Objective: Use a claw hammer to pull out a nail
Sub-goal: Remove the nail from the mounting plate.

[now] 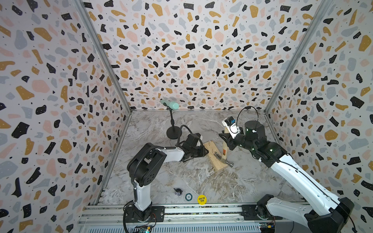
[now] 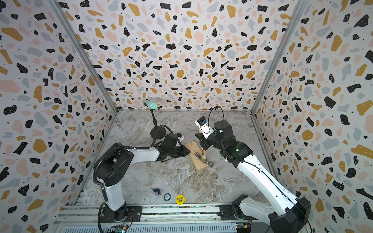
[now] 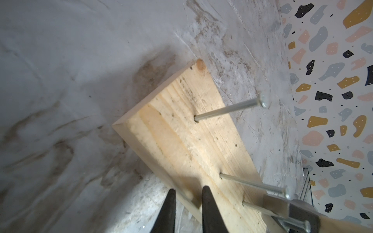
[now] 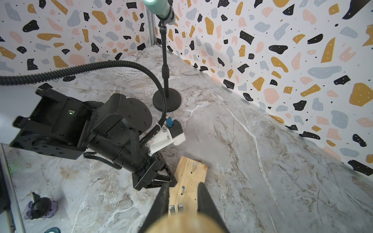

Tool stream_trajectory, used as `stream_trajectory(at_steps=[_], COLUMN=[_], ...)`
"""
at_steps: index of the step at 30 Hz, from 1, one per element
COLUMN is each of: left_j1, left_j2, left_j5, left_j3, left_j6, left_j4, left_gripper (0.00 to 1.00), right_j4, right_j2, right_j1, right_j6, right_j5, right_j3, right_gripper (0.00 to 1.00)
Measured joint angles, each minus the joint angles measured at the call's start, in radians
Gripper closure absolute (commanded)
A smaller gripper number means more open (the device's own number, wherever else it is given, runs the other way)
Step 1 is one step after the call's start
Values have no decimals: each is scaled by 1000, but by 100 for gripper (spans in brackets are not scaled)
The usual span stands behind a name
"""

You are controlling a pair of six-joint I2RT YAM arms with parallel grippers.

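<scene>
The claw hammer [image 1: 224, 153] lies across a pale wood block [image 1: 219, 165] in both top views, its silver head [image 2: 206, 161] toward the front. My right gripper [image 1: 226, 141] is shut on the wooden handle [image 4: 181, 224], well behind the head. In the left wrist view the claw [image 3: 282, 205] straddles the nail [image 3: 260, 208], which stands out of the block. Two other nails [image 3: 228, 110] [image 3: 252, 184] also stand in the block. My left gripper [image 3: 188, 188] reaches the block's edge [image 3: 193, 203] from the side.
A black microphone stand [image 1: 173, 132] with a green-headed mic stands behind the left arm. Near the front rail lie a small dark figure [image 1: 178, 191], a green chip [image 1: 188, 196] and a yellow disc [image 1: 201, 199]. Patterned walls close in three sides.
</scene>
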Motion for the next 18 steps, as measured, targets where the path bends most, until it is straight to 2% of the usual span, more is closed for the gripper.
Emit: stream_trajectory(at_steps=[18], left_j1=[4], left_j2=[1], left_j5=[2], left_j3=[0], left_j6=[-3], left_j4=[1], left_gripper=[80], right_j4=[92], right_j2=[-55], right_j1=[-47], right_j6=[33], right_j5=[-46], right_j3=[-91], right_gripper=[100])
